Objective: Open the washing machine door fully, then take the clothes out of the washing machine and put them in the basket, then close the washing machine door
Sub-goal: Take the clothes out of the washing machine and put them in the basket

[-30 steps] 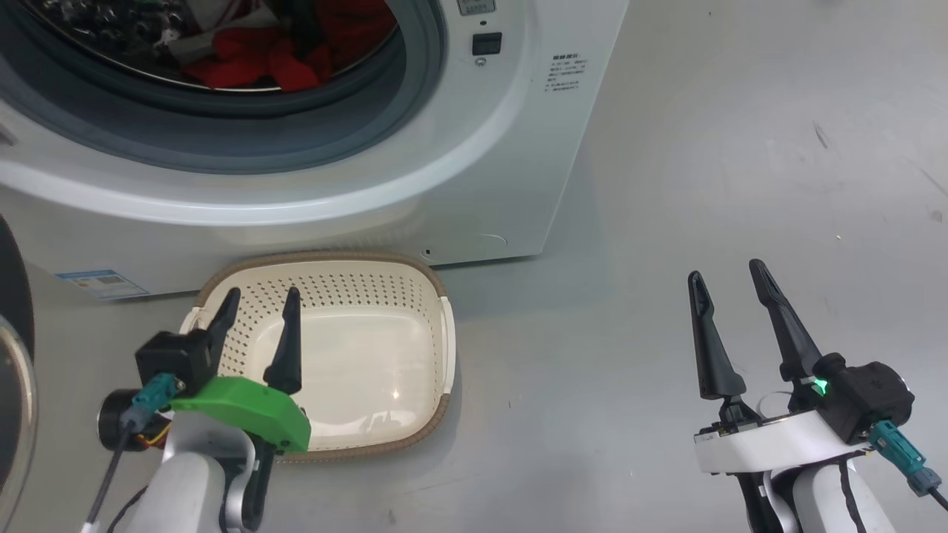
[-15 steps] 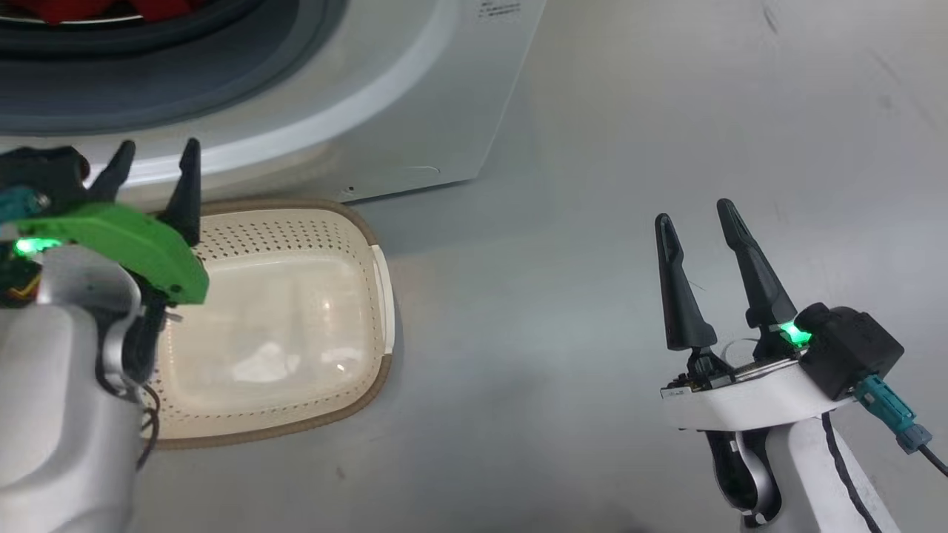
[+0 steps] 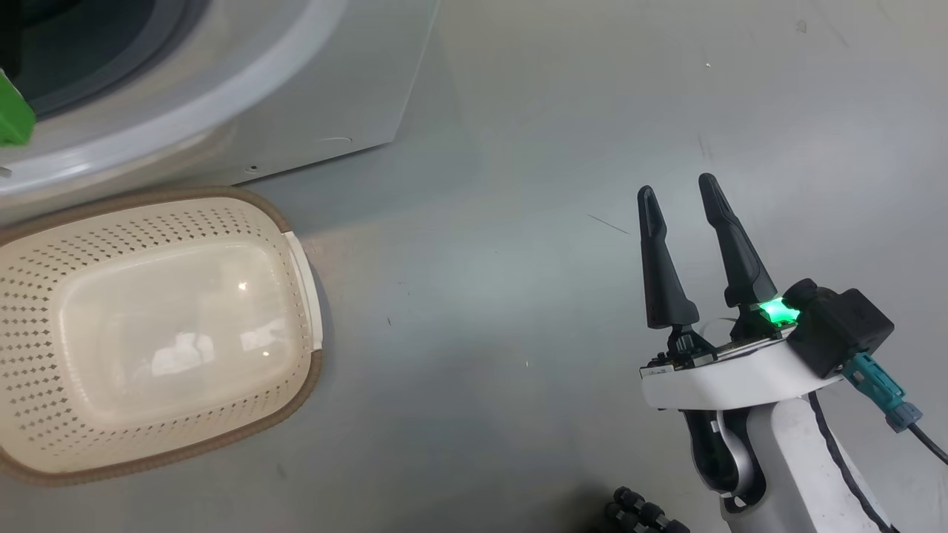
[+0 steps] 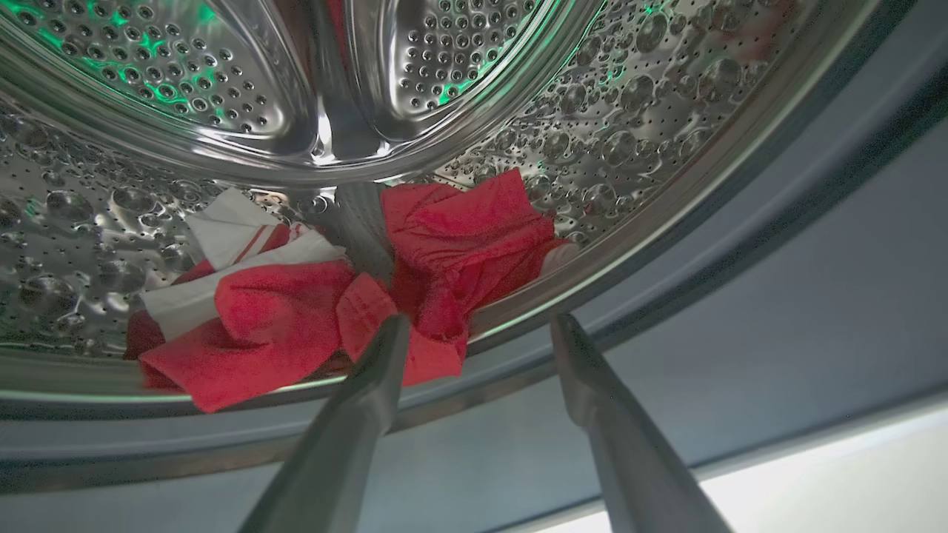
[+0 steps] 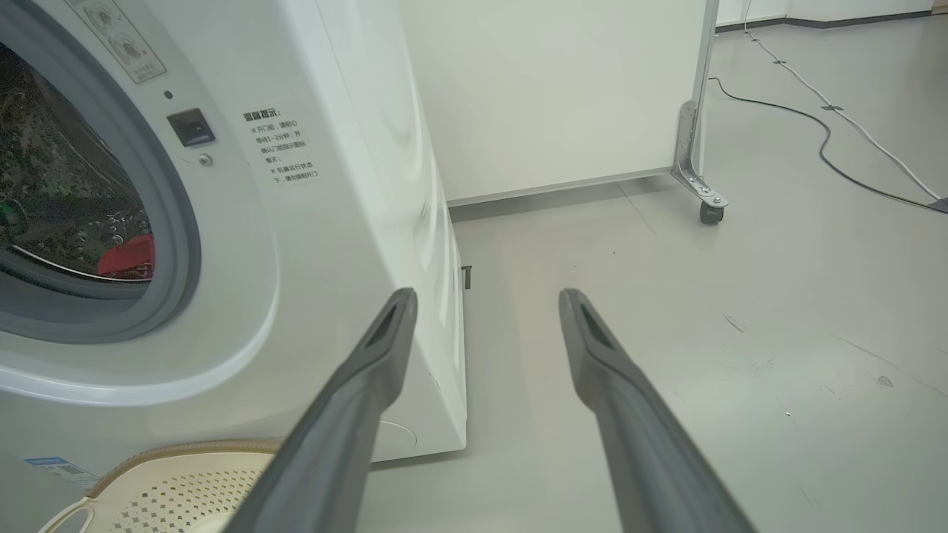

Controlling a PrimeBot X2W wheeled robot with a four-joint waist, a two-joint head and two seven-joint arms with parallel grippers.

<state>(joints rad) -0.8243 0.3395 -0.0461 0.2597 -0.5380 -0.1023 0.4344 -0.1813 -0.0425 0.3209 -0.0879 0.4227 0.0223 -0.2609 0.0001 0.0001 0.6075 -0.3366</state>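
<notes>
- Left wrist view: the left gripper [image 4: 480, 326], wide and empty, points at the red clothes [image 4: 452, 244] low in the drum [image 4: 185, 96]; a shallow grasp may slip off one fold.
- The empty basket [image 3: 148, 222] stands just beside the washing machine [image 3: 244, 96]; a dangling garment may miss it.
- The right gripper [image 3: 675, 185] hangs wide, empty.

Bright, even overhead light. White glare in the basket [image 3: 170, 348], green glints on the drum [image 4: 222, 89], soft shadows on the floor [image 3: 481, 296]. Wrist views bend at the edges.
</notes>
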